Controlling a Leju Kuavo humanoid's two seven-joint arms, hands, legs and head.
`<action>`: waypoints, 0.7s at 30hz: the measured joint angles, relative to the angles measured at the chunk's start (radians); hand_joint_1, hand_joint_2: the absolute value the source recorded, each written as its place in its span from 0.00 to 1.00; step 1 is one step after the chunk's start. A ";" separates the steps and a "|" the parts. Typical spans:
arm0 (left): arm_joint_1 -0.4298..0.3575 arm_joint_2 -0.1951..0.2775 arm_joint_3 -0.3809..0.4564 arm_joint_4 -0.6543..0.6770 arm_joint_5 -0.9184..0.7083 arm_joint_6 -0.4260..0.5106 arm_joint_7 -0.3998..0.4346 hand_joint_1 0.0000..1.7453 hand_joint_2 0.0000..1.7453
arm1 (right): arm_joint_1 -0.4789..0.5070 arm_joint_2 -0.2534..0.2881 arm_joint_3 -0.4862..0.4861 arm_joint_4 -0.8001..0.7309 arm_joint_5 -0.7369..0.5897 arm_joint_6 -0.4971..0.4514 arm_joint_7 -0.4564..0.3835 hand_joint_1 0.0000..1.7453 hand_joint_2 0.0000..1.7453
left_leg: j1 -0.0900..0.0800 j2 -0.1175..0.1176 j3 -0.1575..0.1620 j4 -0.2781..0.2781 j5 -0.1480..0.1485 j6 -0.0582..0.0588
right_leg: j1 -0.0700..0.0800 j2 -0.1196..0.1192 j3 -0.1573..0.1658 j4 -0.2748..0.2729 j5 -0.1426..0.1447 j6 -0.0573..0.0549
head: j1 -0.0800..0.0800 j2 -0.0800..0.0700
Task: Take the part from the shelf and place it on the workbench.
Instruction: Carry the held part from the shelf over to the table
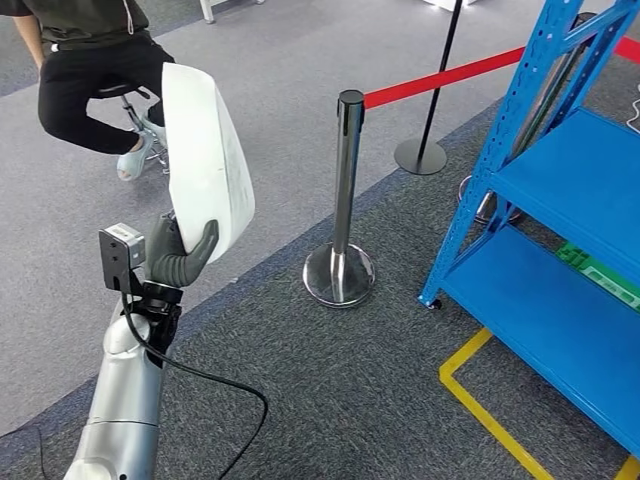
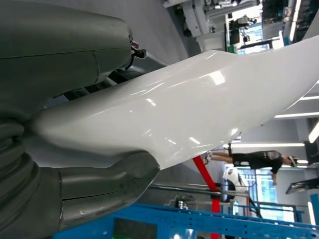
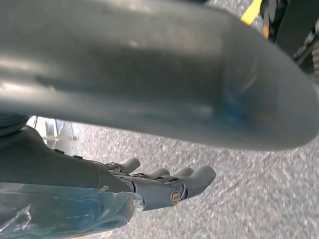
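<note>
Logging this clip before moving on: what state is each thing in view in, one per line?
white part: off the shelf, held up in the air, tilted.
left hand: grips the part's lower end, thumb across its face.
right hand: holds nothing, fingers extended above the carpet.
blue shelf: the boards in view bare, standing to the right.
barrier post: upright, red belt stretched from its top.
person: seated on a stool.
</note>
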 joint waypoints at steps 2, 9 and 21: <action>0.003 0.007 0.001 0.000 0.010 -0.001 -0.001 1.00 1.00 | 0.000 0.000 0.005 0.000 0.013 0.005 0.000 0.00 0.00 | -0.003 0.041 -0.016 0.028 -0.021 -0.011 | -0.001 -0.020 0.001 -0.005 0.005 -0.013 | -0.005 0.000; 0.012 0.033 0.039 -0.001 0.075 -0.014 -0.002 1.00 1.00 | 0.016 -0.006 0.151 0.000 0.234 0.024 0.006 0.00 0.00 | 0.000 0.127 -0.106 0.214 -0.074 -0.025 | 0.001 -0.111 0.003 -0.007 0.002 -0.025 | -0.011 0.000; -0.045 0.018 0.122 0.008 0.091 0.011 -0.011 1.00 1.00 | 0.011 0.002 0.147 0.002 0.138 0.040 -0.013 0.00 0.00 | -0.008 0.106 0.009 -0.014 0.001 0.030 | 0.010 -0.063 -0.103 0.240 -0.134 0.014 | 0.005 0.000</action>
